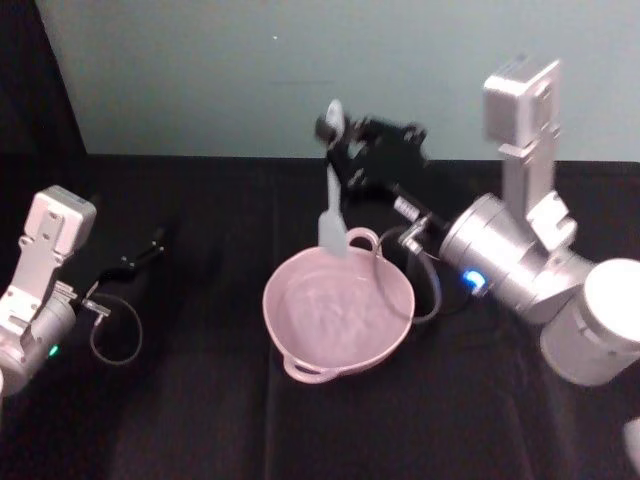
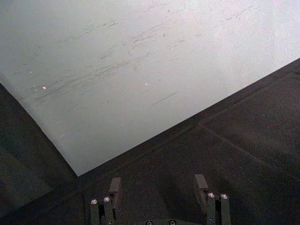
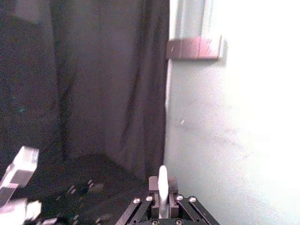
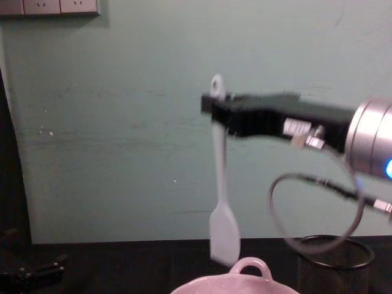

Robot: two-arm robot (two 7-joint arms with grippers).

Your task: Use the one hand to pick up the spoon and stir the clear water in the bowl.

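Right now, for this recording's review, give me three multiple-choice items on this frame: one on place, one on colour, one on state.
1. Where is the spoon?
A. Lying on the table
B. Hanging upright above the bowl's far rim
C. Inside the mesh cup

2. What colour is the bowl?
A. Pale pink
B. Blue
C. Black

3. How do the left gripper jaws stand?
A. Shut on the spoon
B. Shut on a cable
C. Open, holding nothing

Answers: 1 B, the right gripper grips its handle with the head just over the rim. 2 A, seen in the head view. 3 C, the left wrist view shows a gap.
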